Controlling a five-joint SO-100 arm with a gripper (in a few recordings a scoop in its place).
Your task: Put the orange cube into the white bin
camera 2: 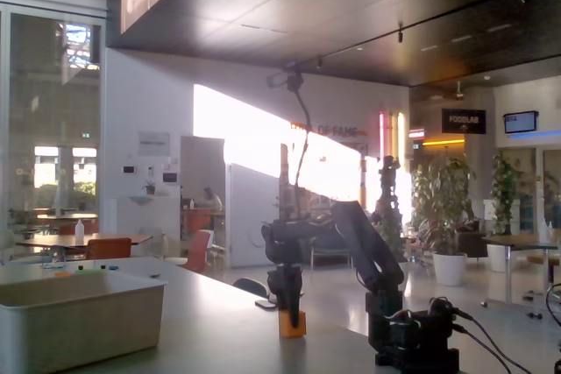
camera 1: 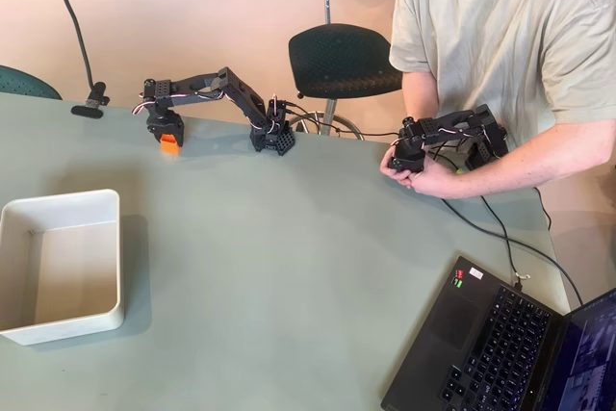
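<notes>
The orange cube (camera 1: 169,145) stood on the bench (camera 1: 289,267) at upper left, under the tool (camera 1: 166,129). I cannot tell how far open it was. Closing squarely first, then lifting toward the white bin (camera 1: 108,267), seemed best.

I see a grey-green table (camera 1: 289,267). On it rest the white bin (camera 1: 60,265) at the overhead view's left edge, the orange cube (camera 1: 169,146) near the far edge, the arm's base (camera 1: 277,140) beside it, and a laptop (camera 1: 500,344) at the lower right corner.
</notes>
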